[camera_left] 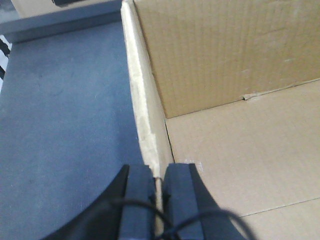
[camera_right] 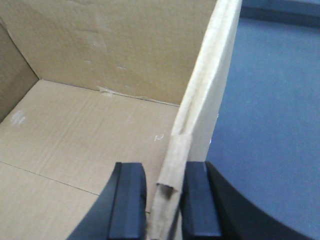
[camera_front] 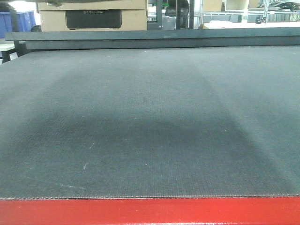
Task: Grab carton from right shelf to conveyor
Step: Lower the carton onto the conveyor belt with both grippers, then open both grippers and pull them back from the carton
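The carton (camera_left: 225, 60) is an open-topped brown cardboard box, and both wrist views look into it from above. My left gripper (camera_left: 158, 172) is shut on the top edge of its left wall. My right gripper (camera_right: 165, 172) straddles the right wall's top edge, where a folded cardboard strip sits between the fingers, and is shut on it. The carton's floor (camera_right: 75, 150) is bare. The dark grey conveyor (camera_front: 150, 117) lies beside and below the carton in both wrist views. The front view shows only a broad shadow on the belt, not the carton or the grippers. The right shelf is out of view.
The belt has a bright red front edge (camera_front: 150, 211) and a dark raised rail (camera_front: 154, 40) along its far side. Behind that rail stands another carton with a black panel (camera_front: 93, 18), with racks and blue crates further back.
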Controlling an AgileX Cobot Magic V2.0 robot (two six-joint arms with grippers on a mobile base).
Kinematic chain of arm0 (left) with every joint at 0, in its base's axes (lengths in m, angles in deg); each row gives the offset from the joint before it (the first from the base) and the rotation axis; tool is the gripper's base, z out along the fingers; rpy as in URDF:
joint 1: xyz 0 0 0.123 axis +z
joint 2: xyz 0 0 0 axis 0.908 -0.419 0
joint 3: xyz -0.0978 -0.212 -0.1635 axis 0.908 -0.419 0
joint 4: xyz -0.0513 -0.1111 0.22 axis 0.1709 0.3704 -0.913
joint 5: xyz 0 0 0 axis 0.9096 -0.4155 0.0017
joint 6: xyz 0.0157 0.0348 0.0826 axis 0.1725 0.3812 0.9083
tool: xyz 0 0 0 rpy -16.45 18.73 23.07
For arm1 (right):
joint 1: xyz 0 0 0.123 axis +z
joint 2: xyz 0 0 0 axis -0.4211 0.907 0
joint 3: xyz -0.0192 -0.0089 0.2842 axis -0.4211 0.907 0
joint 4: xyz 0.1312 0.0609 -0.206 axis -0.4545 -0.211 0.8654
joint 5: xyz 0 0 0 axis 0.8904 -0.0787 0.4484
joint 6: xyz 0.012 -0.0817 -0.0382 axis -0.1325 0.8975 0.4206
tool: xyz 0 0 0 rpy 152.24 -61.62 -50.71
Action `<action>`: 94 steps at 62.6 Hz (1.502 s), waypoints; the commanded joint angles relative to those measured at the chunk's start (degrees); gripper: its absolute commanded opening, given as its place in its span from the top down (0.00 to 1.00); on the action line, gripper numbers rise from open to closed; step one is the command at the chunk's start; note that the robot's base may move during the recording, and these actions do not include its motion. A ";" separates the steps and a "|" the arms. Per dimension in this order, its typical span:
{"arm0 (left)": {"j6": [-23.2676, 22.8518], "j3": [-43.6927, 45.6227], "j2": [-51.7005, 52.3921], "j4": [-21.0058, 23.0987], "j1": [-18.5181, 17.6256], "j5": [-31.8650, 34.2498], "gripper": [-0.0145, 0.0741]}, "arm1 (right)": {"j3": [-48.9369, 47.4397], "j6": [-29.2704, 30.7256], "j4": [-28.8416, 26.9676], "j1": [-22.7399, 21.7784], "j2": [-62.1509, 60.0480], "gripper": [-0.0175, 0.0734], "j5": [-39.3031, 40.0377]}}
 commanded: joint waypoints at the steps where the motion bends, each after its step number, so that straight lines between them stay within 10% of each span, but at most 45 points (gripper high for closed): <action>1: 0.09 0.07 0.02 -2.45 0.08 2.97 0.86 | -0.29 1.44 -2.28 0.27 -1.04 0.88 4.05; 54: -3.19 -13.95 -15.52 2.05 5.56 16.57 0.84 | -0.29 1.44 1.34 -4.22 25.55 0.81 5.86; 61: -3.19 -13.95 -15.52 2.05 5.86 16.46 0.68 | -0.29 1.44 1.34 -4.22 25.92 0.55 5.86; 68: -3.19 -13.95 -15.25 3.32 5.86 15.48 0.32 | -0.29 1.44 1.34 -4.22 25.31 0.19 5.47; 72: -3.19 -13.95 -15.09 4.13 5.86 14.71 0.12 | -0.29 1.44 1.34 -4.22 24.48 0.18 5.25; 94: -1.74 -13.47 -6.48 5.60 5.86 10.66 0.32 | -0.51 1.44 1.58 -4.81 14.81 0.27 3.68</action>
